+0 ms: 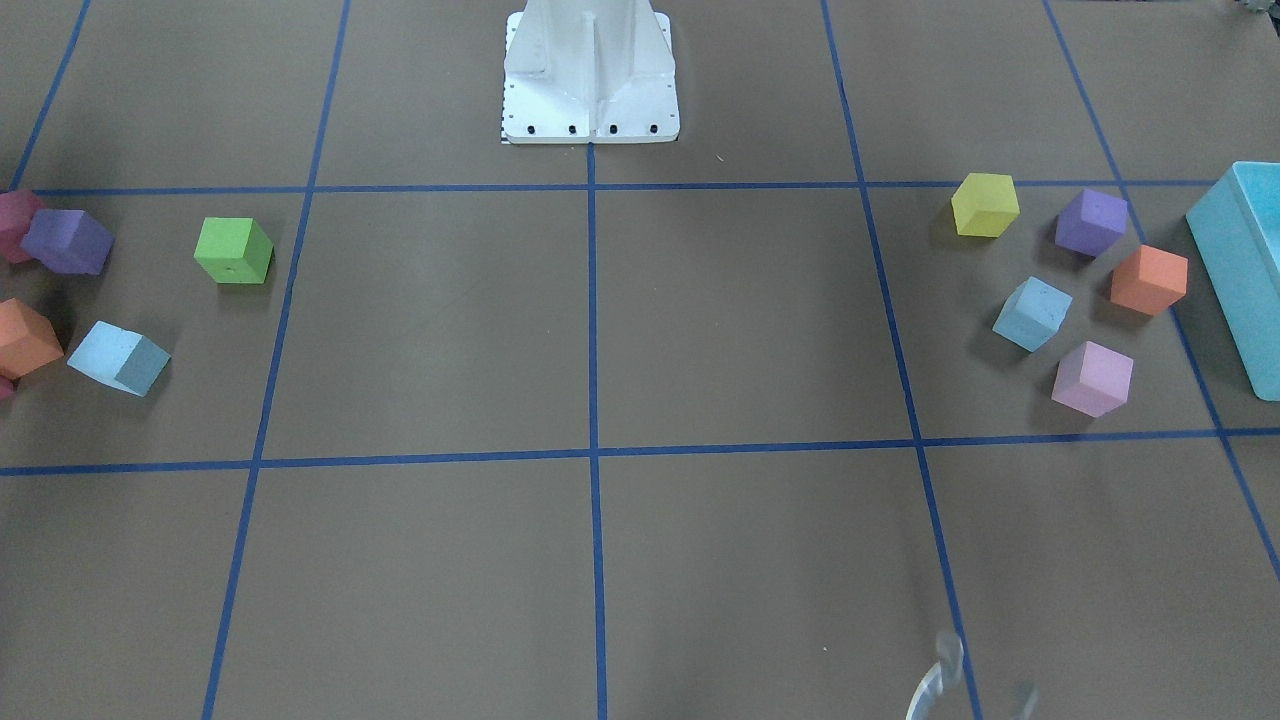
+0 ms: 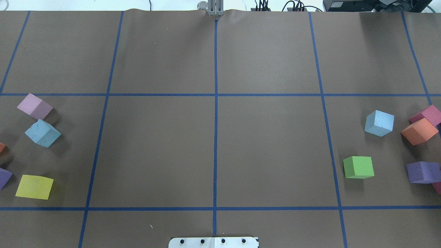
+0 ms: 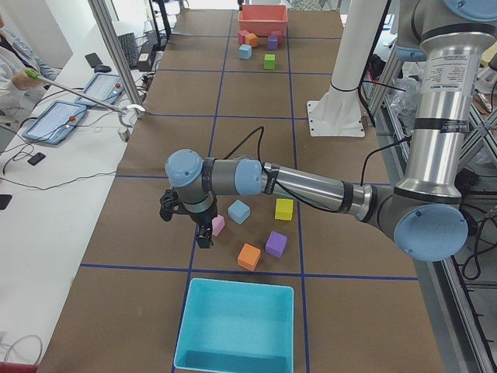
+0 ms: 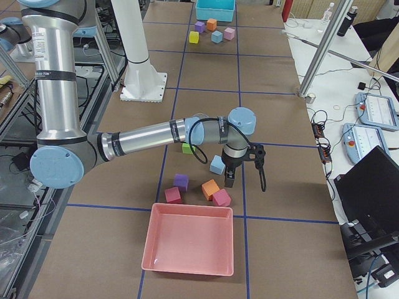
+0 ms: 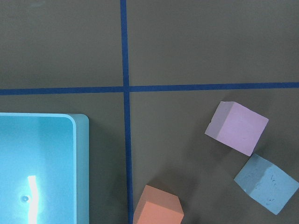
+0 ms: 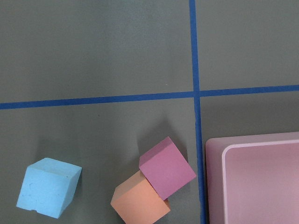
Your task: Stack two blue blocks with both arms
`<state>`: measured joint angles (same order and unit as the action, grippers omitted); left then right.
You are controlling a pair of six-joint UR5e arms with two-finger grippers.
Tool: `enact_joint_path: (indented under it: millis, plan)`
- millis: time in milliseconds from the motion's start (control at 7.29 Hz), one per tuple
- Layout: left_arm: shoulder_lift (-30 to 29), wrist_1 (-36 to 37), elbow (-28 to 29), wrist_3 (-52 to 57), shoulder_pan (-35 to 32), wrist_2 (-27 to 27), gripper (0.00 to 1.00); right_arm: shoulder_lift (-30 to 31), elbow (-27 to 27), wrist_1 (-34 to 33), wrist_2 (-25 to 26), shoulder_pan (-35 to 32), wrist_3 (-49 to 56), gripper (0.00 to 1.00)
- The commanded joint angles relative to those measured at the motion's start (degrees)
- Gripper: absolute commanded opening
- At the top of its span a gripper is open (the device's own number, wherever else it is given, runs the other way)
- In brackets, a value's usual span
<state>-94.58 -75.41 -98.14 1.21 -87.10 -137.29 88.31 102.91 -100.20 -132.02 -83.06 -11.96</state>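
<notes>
One pale blue block point(image 1: 1032, 313) lies on the robot's left side among other cubes; it also shows in the overhead view point(image 2: 42, 133), the exterior left view point(image 3: 238, 211) and the left wrist view point(image 5: 266, 183). The other blue block point(image 1: 118, 358) lies on the robot's right side, also seen from overhead point(image 2: 379, 123), in the exterior right view point(image 4: 217, 165) and in the right wrist view point(image 6: 48, 187). My left gripper point(image 3: 186, 225) hovers above the table beside its block. My right gripper point(image 4: 244, 177) hovers beside the other. Both are open.
A turquoise bin point(image 1: 1245, 270) stands at the left end and a pink tray point(image 4: 190, 240) at the right end. Pink point(image 1: 1092, 378), orange point(image 1: 1148, 279), purple point(image 1: 1090, 221), yellow point(image 1: 985, 204) and green point(image 1: 233, 250) cubes lie around the blue blocks. The white pedestal point(image 1: 590, 80) stands at the robot's side.
</notes>
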Motion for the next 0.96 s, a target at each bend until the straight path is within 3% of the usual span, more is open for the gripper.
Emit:
enact_joint_path:
  millis: [0, 549, 824]
  plan:
    - [0.01, 0.0, -0.03, 0.02, 0.0, 0.0, 0.99, -0.33, 0.44, -0.09, -0.08, -0.17, 0.61, 1.0]
    - [-1.66, -0.17, -3.62, -3.03, 0.61, -0.96, 0.99, -2.97, 4.92, 0.7, 0.36, 0.78, 0.18, 1.0]
    - [-2.53, -0.35, -6.35, -4.27, 7.08, -0.88, 0.99, -4.8, 4.93, 1.67, 2.8, 9.97, -1.83, 1.0]
